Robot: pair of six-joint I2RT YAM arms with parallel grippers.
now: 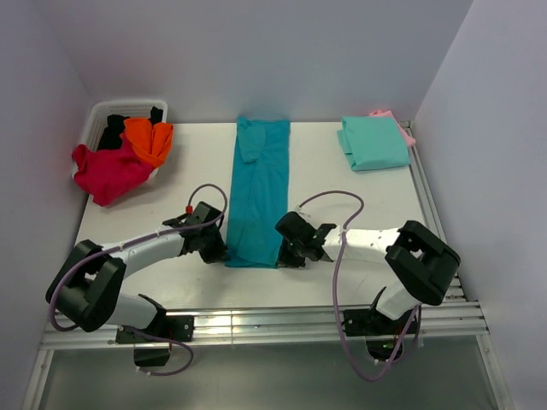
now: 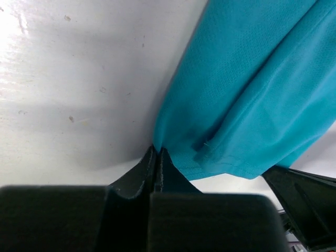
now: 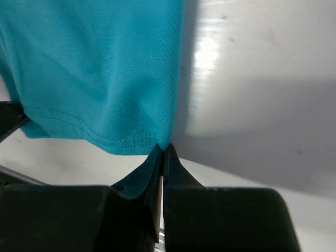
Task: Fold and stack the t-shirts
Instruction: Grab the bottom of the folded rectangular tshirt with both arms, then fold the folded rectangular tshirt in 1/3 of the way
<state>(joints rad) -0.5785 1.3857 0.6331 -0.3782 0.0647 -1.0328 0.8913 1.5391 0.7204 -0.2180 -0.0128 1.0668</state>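
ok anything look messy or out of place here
Only the far-left corner: the crimson t-shirt spills out of the white basket onto the table, with the orange t-shirt slumped over its rim. The teal t-shirt lies straight.

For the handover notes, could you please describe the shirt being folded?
On the table, look at the centre. The teal-blue t-shirt lies as one long strip, its near corners pinched by the left hand and right hand; other shirts sit folded far right or heaped at the basket.
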